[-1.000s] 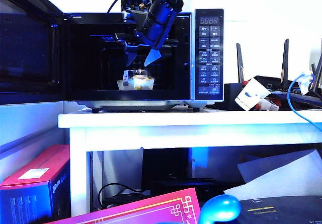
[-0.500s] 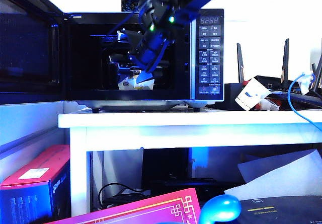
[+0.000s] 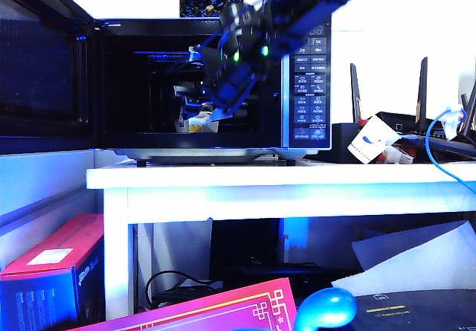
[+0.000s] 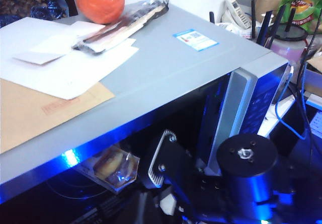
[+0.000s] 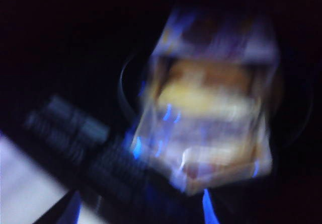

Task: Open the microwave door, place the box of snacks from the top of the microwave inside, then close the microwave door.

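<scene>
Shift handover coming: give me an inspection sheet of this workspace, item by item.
Surface: white table carries the microwave.
Job's things: microwave door swung open; box of snacks lies inside the cavity.
Clutter: orange ball, papers on the microwave top; boxes under the table.
Hands: right hand inside the cavity above the box, jaws apart, holding nothing; left hand not seen.
Cables: blue cable at right.
Surroundings: router antennas behind.

pale snack box [image 3: 199, 125] inside black microwave [image 3: 305, 78], door [image 3: 44, 71] wide open
</scene>
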You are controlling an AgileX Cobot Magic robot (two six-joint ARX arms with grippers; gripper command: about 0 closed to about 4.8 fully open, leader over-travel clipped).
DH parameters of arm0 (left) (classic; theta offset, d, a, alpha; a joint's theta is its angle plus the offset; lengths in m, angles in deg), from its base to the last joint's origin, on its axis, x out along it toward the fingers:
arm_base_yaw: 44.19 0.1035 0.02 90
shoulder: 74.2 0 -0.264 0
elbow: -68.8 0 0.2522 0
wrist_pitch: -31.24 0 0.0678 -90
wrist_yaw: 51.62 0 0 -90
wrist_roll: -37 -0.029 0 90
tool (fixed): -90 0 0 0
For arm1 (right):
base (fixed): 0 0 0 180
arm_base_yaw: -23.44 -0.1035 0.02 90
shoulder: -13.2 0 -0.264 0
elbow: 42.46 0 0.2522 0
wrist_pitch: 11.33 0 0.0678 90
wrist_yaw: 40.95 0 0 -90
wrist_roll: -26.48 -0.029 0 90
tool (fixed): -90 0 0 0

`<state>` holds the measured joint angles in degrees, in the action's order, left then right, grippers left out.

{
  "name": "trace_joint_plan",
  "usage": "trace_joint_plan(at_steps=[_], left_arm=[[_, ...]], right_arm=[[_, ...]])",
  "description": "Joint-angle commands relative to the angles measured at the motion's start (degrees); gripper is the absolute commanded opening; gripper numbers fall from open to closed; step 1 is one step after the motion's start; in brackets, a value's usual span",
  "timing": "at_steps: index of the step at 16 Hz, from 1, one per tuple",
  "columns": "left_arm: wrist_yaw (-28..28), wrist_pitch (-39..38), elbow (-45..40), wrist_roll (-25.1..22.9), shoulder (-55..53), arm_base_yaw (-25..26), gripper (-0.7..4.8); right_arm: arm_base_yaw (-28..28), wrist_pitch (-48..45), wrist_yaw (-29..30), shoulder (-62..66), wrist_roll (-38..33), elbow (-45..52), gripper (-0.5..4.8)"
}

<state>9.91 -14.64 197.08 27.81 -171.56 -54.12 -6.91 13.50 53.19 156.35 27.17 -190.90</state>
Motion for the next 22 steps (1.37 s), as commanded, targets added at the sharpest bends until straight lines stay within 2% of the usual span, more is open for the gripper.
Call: trace_joint_plan(at_steps=[1, 5, 7, 8, 9, 10, 12, 14, 15, 17, 20, 22], left_arm=[[-0.3, 1.3, 0.3, 0.9, 1.1, 0.0, -0.06], [-0.3, 0.4, 0.3, 2.6, 5.1, 0.0, -0.06], [0.3, -2.1, 0.3, 3.5, 9.5, 0.0, -0.06], [2.0, -4.0, 0.3, 3.4, 12.2, 0.0, -0.06], [5.7, -5.7, 0.3, 3.4, 15.0, 0.0, -0.06], [10.1, -8.2, 0.3, 3.4, 17.8, 0.0, -0.06], [22.0, -17.9, 0.3, -0.2, 24.3, 0.0, -0.06], [38.1, -26.4, 0.3, -2.2, 26.8, 0.0, -0.06], [41.9, -30.6, 0.3, -2.9, 26.7, 0.0, -0.06], [43.0, -35.9, 0.2, -2.8, 25.1, 0.0, -0.06], [43.7, -37.8, 0.1, -2.8, 21.1, 0.0, -0.06], [46.8, -39.9, 0.1, -2.4, 18.2, 0.0, -0.06]], right_arm=[[-0.5, 12.0, -0.1, -5.4, -0.3, -0.3, 3.22], [-1.2, 30.1, 1.2, -15.0, -0.5, -0.3, 3.22], [-1.2, 35.1, 3.4, -21.2, -1.1, -0.3, 3.18], [-1.2, 36.4, 3.4, -24.5, -2.0, -0.3, 2.42], [-1.1, 36.6, 3.3, -28.1, -2.0, -0.3, 1.0], [-1.0, 36.1, 3.2, -31.7, -1.9, -0.3, -0.03], [-1.0, 32.9, 2.8, -40.5, -2.0, -0.3, -0.01], [-1.0, 32.1, -0.2, -46.9, -2.6, -0.3, -0.01], [-1.0, 32.3, -1.0, -49.7, -2.6, -0.3, -0.01], [-1.0, 32.5, -1.6, -54.6, -2.6, -0.3, -0.01], [-1.0, 32.5, -1.6, -58.6, -2.6, -0.3, -0.01], [-1.0, 32.5, -1.6, -59.9, -2.6, -0.3, -0.01]])
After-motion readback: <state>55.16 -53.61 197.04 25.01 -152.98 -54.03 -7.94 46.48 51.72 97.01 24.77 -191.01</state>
